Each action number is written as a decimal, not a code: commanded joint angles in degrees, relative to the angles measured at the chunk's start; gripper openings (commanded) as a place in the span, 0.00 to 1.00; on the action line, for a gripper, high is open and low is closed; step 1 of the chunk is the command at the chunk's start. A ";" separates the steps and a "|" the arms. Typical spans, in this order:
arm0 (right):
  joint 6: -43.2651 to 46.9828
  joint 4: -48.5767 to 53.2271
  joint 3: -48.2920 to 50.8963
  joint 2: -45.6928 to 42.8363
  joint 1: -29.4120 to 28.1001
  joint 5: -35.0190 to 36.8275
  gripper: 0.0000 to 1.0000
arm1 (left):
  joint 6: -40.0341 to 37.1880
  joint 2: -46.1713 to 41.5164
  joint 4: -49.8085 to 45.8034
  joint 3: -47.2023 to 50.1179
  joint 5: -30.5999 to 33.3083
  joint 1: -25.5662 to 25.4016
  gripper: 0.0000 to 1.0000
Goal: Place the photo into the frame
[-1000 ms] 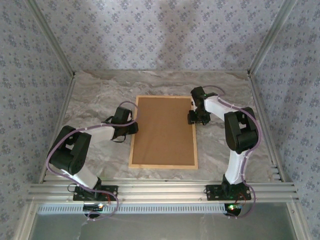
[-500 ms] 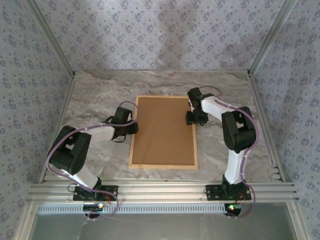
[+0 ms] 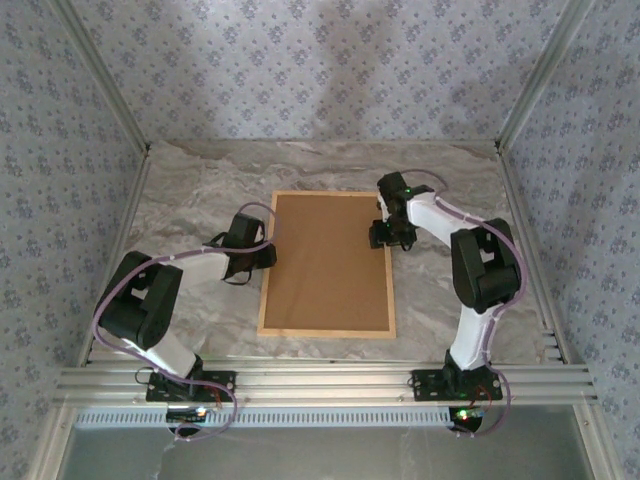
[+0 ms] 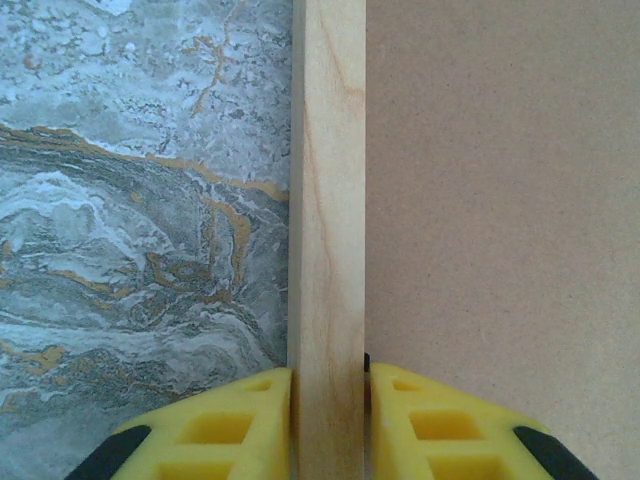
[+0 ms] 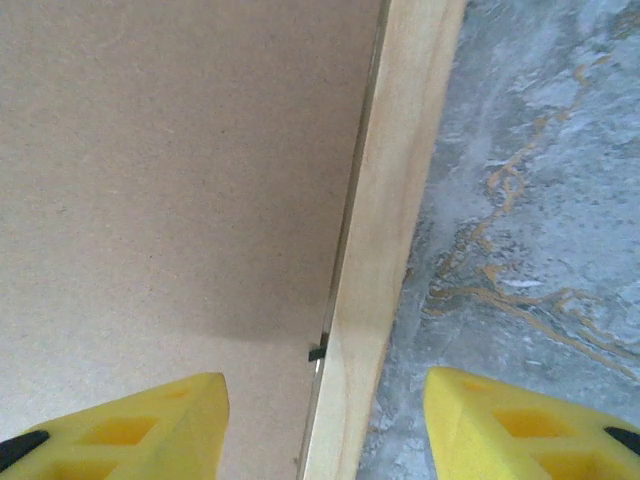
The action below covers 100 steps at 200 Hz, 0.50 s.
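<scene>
frame (image 3: 325,332) flat on the table (image 3: 200,190), backing board (image 3: 328,260) in it. left gripper (image 4: 327,385) clenched on its left rail; right gripper (image 5: 325,398) released, straddling the right rail. i'd centre it there, then close gently.

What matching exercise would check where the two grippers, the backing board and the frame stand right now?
Things: 1 left gripper; 2 right gripper; 3 brown backing board; 4 frame.
States: A on the marble table, around the board; B open, astride a frame rail; C inside the frame; D shut on a frame rail.
Pairs: 1-D, 2-B, 3-C, 4-A.
</scene>
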<state>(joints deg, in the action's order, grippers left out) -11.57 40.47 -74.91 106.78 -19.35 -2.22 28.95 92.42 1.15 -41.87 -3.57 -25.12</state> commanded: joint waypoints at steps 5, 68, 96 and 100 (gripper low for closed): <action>0.81 1.46 0.63 -0.01 0.82 0.09 0.56 | -0.65 3.73 -4.66 1.48 -1.79 -0.41 0.25; 1.27 2.06 -0.09 3.47 1.16 3.60 0.53 | -0.65 3.90 -4.66 1.26 -1.71 -0.41 0.25; 1.20 2.06 -0.23 4.26 1.17 4.04 0.52 | -0.65 3.91 -4.75 1.18 -1.83 -0.42 0.25; 1.20 2.07 -0.21 4.36 1.16 4.02 0.52 | -0.65 3.90 -4.79 1.17 -1.81 -0.38 0.25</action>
<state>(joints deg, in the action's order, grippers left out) -11.11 40.51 -74.94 109.82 -18.46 0.12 28.95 92.42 1.17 -41.87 -3.57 -25.12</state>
